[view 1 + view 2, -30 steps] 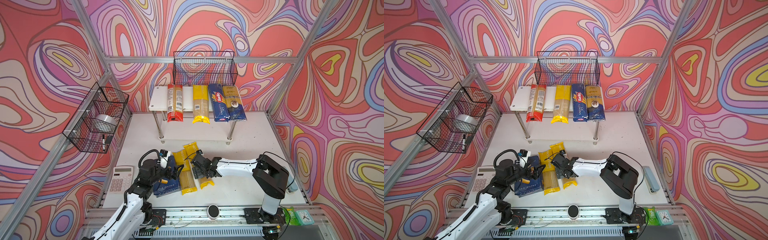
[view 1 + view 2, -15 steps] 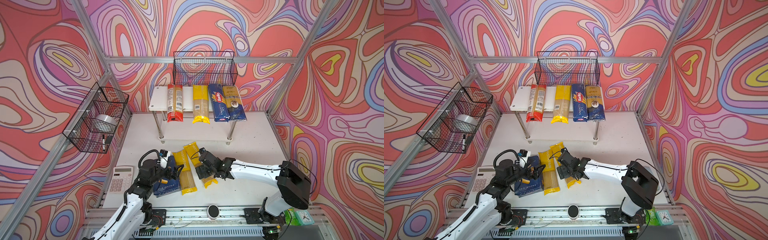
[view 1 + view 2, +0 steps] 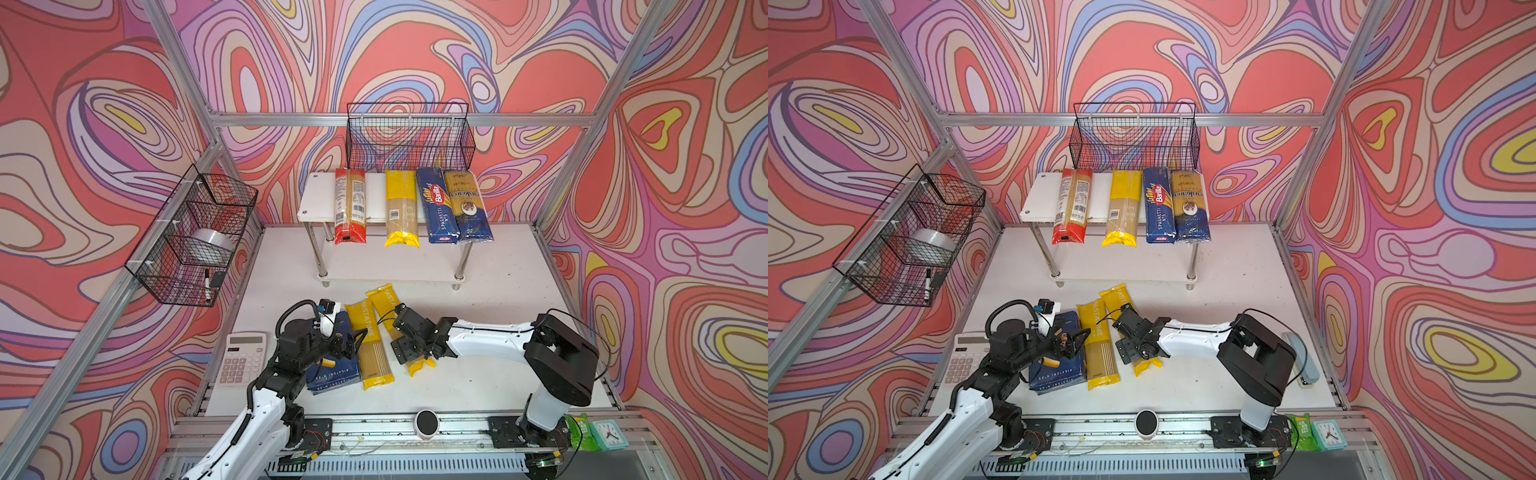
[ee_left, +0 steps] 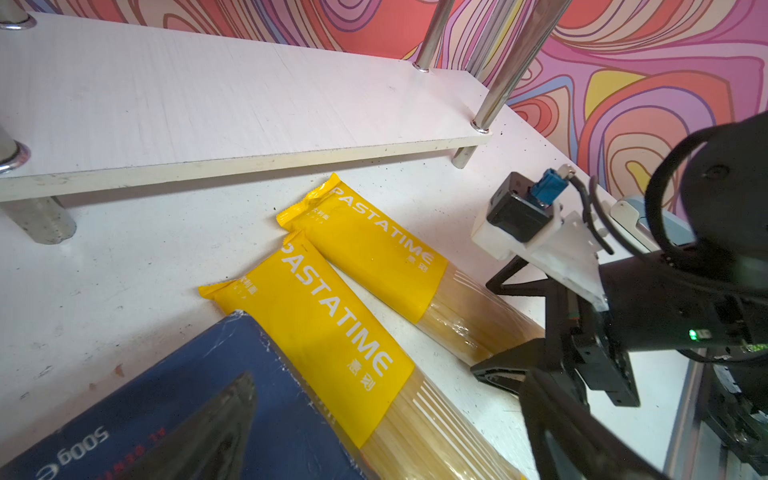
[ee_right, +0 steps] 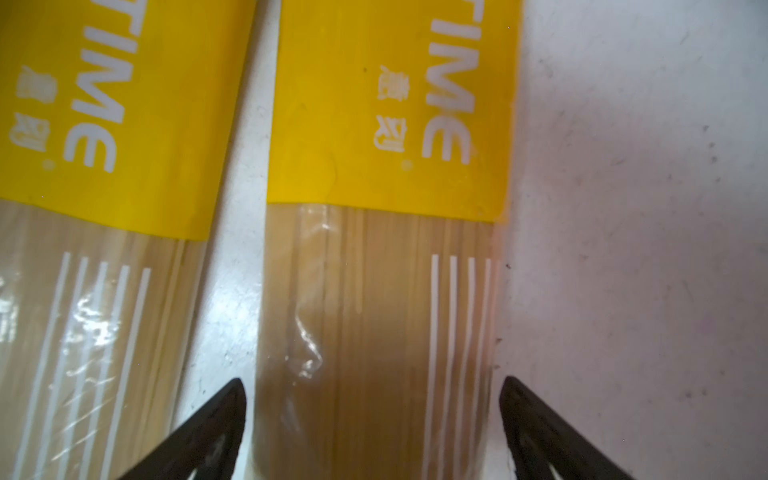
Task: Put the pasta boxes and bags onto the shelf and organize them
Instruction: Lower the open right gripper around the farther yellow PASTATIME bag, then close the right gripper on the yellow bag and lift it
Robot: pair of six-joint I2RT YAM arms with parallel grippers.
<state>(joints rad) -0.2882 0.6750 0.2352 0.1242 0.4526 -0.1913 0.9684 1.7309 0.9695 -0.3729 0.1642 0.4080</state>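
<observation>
A slim yellow clear-window spaghetti bag (image 5: 382, 124), laid flat near the white worktop's (image 3: 498, 291) front edge, is straddled — not gripped — by the spread jaws of the right gripper (image 5: 372, 380), the left gripper (image 3: 358, 344) likewise released.

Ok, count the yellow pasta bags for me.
3. First bag lies on the shelf top; second bag on the table beside the rigatoni box; third bag under the open right gripper.

I work in a robotics lab test cell: aluminium frame bars (image 3: 291, 119) hold swirl-printed wall panels (image 3: 104, 104) around a white tabletop (image 3: 498, 299), with a slotted mounting rail (image 3: 374, 426) in front.
</observation>
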